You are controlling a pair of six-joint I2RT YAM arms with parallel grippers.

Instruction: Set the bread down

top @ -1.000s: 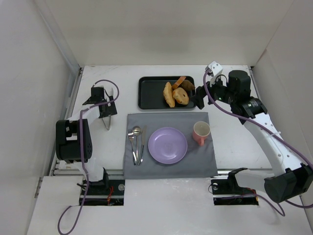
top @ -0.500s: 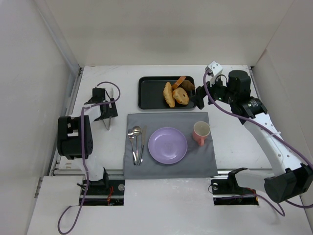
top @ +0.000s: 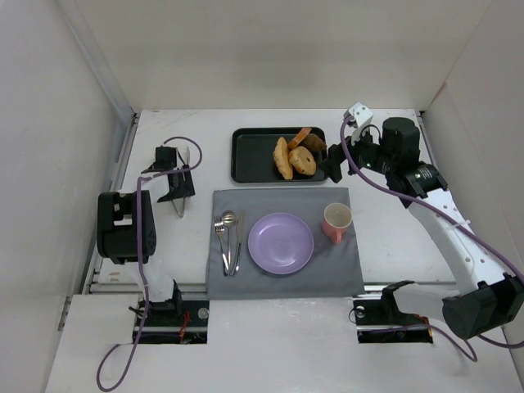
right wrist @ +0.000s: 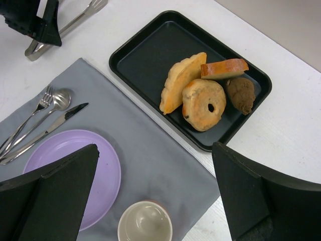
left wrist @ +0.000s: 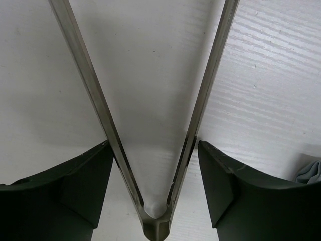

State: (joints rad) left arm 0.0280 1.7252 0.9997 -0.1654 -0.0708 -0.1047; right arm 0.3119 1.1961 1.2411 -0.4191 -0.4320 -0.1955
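Straddling the tongs near their hinge, the left gripper has jaws either side (pinching or not, unclear); the right gripper hangs wide-spread beside the tray holding the bread.

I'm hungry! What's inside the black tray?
Four pieces lie in the tray: the long bread, a ring-shaped bagel, a brown chunk and an orange-topped slice. The tray floor beneath them is bare.

Overhead, right wrist: shared bread
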